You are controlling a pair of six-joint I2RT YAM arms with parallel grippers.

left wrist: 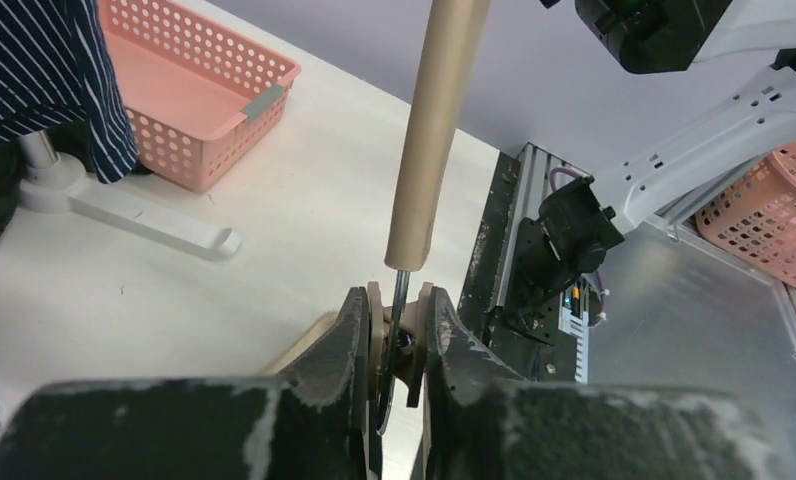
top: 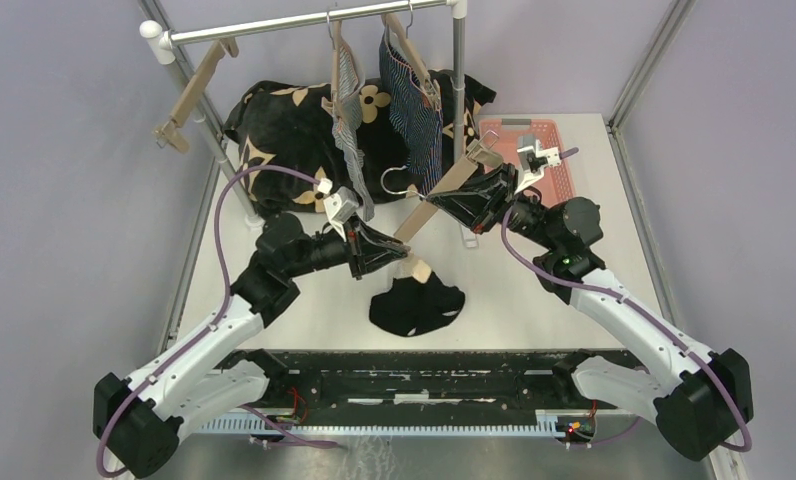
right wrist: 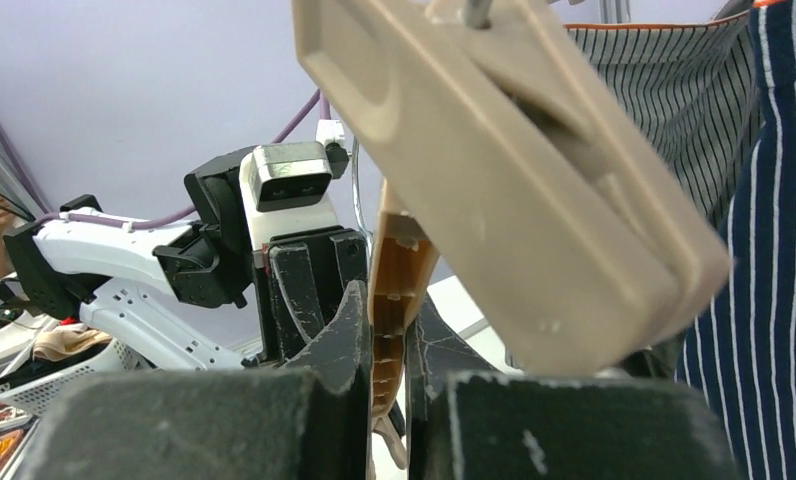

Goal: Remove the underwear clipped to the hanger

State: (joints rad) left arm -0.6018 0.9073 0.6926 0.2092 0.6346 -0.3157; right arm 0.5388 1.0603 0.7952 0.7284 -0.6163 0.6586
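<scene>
Grippers are sharing one wooden hanger [top: 462, 175], which is slanting across the centre of the top view, off the rail [top: 274, 25]. You are seeing the left gripper [top: 404, 258] pinching the clip [top: 415, 270] at the lower end of this hanger. In the left wrist view its fingers [left wrist: 349, 340] are pressing both sides of that clip, fully closed on it. The right gripper [top: 442, 203] is clamping the wooden body further up. In the right wrist view its fingers [right wrist: 344, 330] are bearing against the notched wood from both sides. The other clip [right wrist: 514, 170] is filling the upper middle of that frame.

You are tracking three task items in the top view:

- The black briefs [top: 417, 307] are lying loose on the desk [top: 544, 300] at lower centre, just below the left gripper.
- The grey-white striped briefs [top: 347, 115] are hanging from a hanger on the rail at upper centre.
- The navy striped briefs [top: 414, 105] are hanging from the next hanger to the right.

A bare hanger [top: 189, 95] is hanging tilted at the upper left end of the rail. The flowered cloth [top: 284, 120] is lying behind the hanging briefs. The pink basket [top: 504, 124] is sitting on the desk at upper right.
</scene>
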